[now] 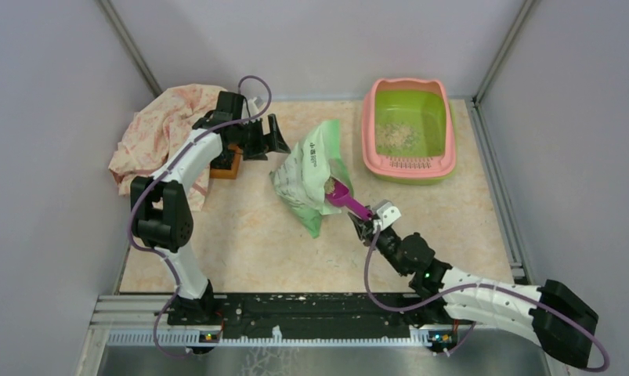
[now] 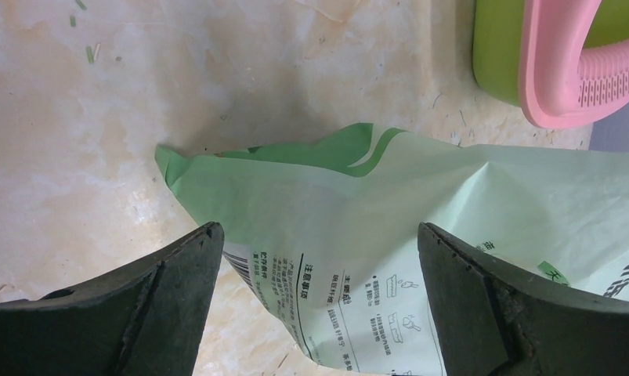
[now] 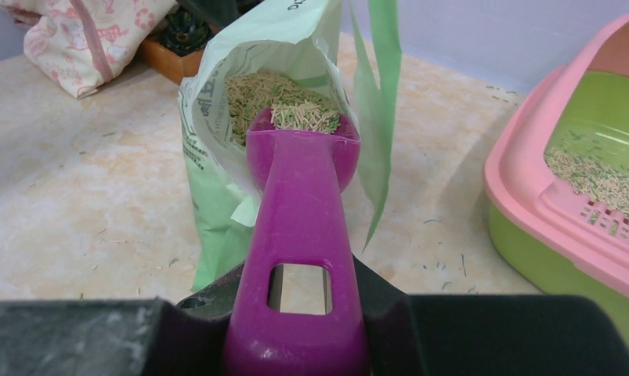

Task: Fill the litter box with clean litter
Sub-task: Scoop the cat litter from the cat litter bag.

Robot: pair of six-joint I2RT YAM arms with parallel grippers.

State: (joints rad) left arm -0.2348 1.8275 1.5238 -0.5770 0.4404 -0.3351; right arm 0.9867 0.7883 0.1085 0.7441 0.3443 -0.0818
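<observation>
The litter box (image 1: 368, 129), pink-rimmed with a lime-green basin, stands at the back right with a thin patch of clean litter (image 1: 395, 139) inside. A light green bag (image 1: 312, 176) stands mid-table, its mouth open toward the right arm. My right gripper (image 1: 367, 223) is shut on the handle of a purple scoop (image 1: 345, 198). In the right wrist view the scoop (image 3: 299, 204) sits in the bag mouth, heaped with clean litter (image 3: 305, 117). My left gripper (image 1: 275, 138) is open beside the bag's far side. The bag (image 2: 358, 196) lies ahead of and between its fingers (image 2: 162, 305), untouched.
A pink patterned cloth (image 1: 160, 129) lies at the back left beside a small brown wooden tray (image 1: 226, 166). Grey walls close in the table on three sides. Stray litter bits speckle the tabletop (image 3: 444, 266) between the bag and the litter box (image 3: 522, 196).
</observation>
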